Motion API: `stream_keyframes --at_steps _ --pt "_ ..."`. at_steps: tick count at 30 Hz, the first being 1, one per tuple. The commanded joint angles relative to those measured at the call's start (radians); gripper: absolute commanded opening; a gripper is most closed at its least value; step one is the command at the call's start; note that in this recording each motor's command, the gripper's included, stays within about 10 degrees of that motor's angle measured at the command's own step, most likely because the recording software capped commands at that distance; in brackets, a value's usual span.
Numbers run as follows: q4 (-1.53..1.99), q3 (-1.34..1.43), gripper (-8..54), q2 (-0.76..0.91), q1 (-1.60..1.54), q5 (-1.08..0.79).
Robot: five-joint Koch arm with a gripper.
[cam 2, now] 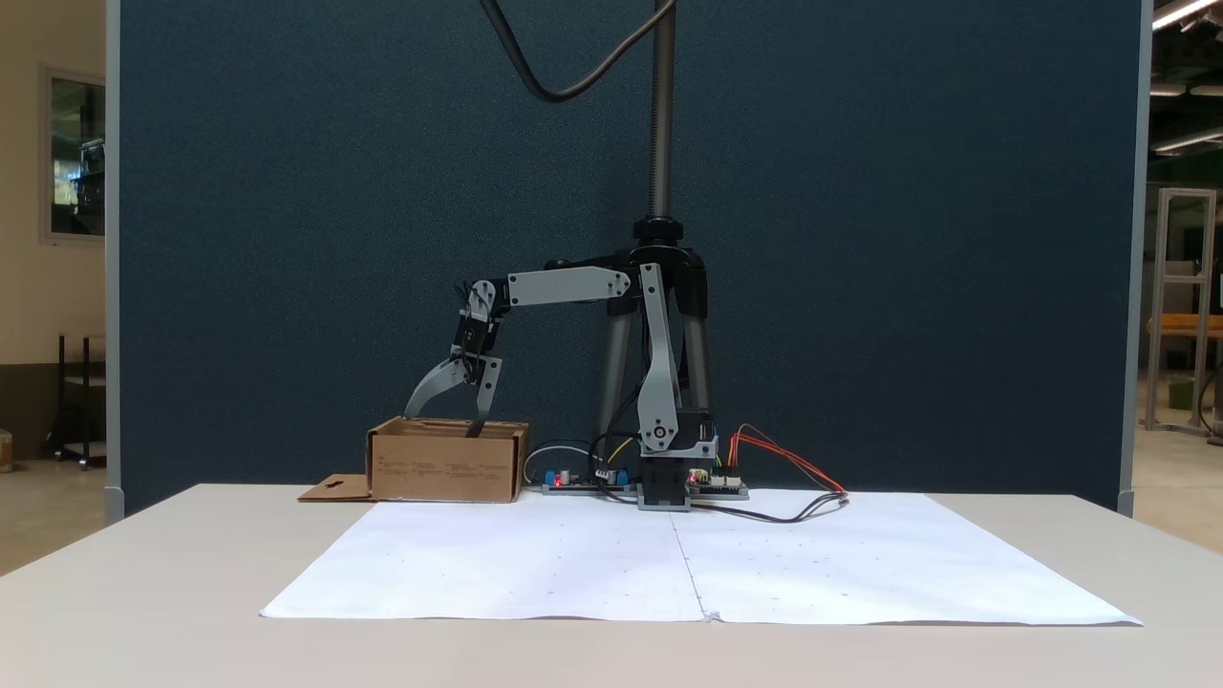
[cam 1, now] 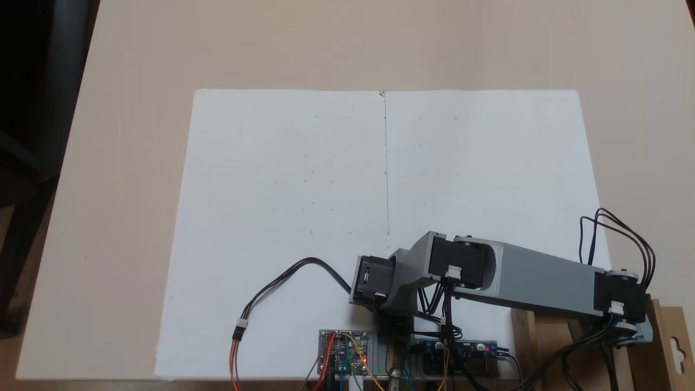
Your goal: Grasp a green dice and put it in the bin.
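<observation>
white paper sheets [cam 2: 702, 564] lie bare in both fixed views. past them the grey gripper [cam 2: 441, 428] hangs spread apart over the shallow brown cardboard bin [cam 2: 447, 468], tips at its rim, holding nothing. green dice unseen, likely dropped inside; only withdrawal remains, with open room above.

**Open paper ahead, clutter at the base**

From my seat, the two white paper sheets [cam 1: 293, 217] lie bare across the table [cam 1: 119, 163]; I see wide room to sweep there. The crowding sits along the arm's base edge: circuit boards [cam 1: 347, 350], a looping cable [cam 1: 282, 277] trailing over the paper, and the tripod legs [cam 2: 616, 373] behind. At the side, the bin [cam 2: 447, 463] blocks low passes; my gripper [cam 2: 441, 427] hangs spread at its rim, fingertips dipping inside.
</observation>
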Motion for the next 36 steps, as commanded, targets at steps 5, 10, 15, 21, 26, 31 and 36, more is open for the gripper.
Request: stream_keyframes --at_steps 5,10,15,21,26,31,36 --pt "-0.084 -0.063 43.0 0.124 -0.023 0.043" --pt "-0.067 -0.244 41.9 0.138 -0.089 0.144" --pt "-0.046 -0.331 42.0 0.186 -0.256 0.227" --pt "-0.049 -0.339 43.5 0.238 -0.580 0.333" --pt "-0.054 -0.339 43.5 0.276 -0.842 0.364" --pt "-0.051 -0.337 43.5 0.302 -1.146 0.364" --pt "-0.049 -0.333 43.4 0.325 -1.474 0.364"
